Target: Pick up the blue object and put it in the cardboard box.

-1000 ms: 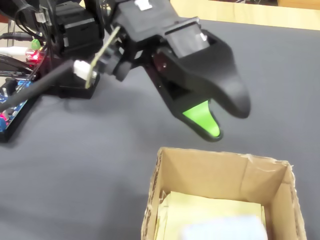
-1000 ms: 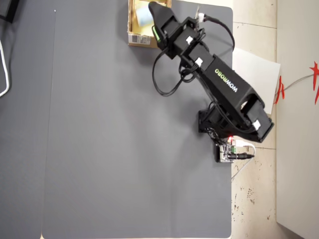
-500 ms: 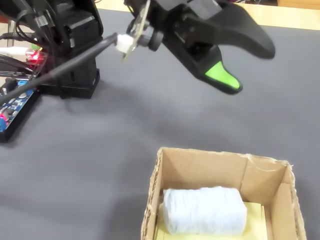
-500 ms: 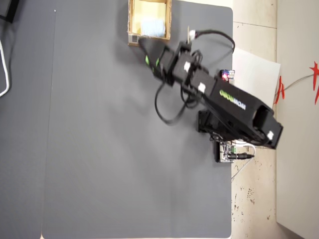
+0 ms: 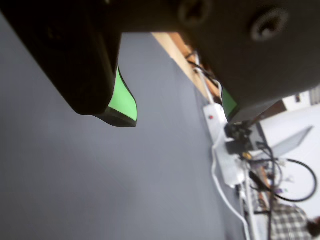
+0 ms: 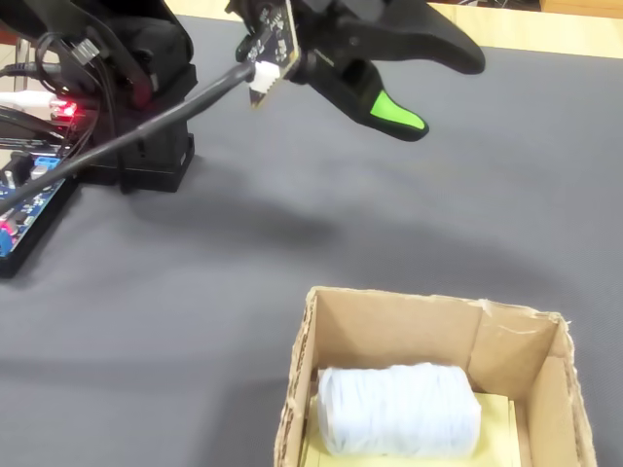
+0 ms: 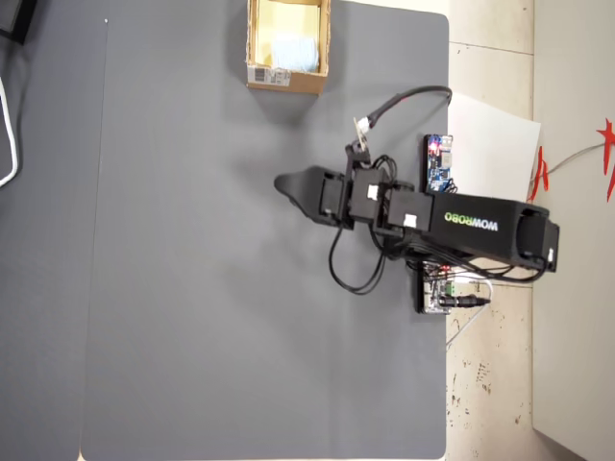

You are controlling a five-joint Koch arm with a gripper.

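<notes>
The blue object [image 6: 399,409] is a pale blue, soft roll lying inside the cardboard box [image 6: 389,329], which stands at the bottom of the fixed view. The overhead view has the cardboard box [image 7: 303,83] at the mat's top edge, the blue object [image 7: 293,50] within it. My gripper [image 6: 443,95] hangs well away from the box, over the bare mat. In the wrist view the gripper [image 5: 180,115] is open: its green-padded jaws stand far apart with grey mat, the table's wooden edge and part of a white power strip between them. From overhead the gripper [image 7: 282,182] points left, mid-mat.
A grey mat [image 7: 192,288] covers the table. The arm's base [image 6: 146,117] with cables and a dark-blue circuit board [image 7: 438,161] with a red light sit at the mat's edge. A white power strip [image 5: 220,135] lies beyond the mat in the wrist view.
The arm has swung away from the box and back toward its base. The blue object, dropped a second ago, stays lying in the box.
</notes>
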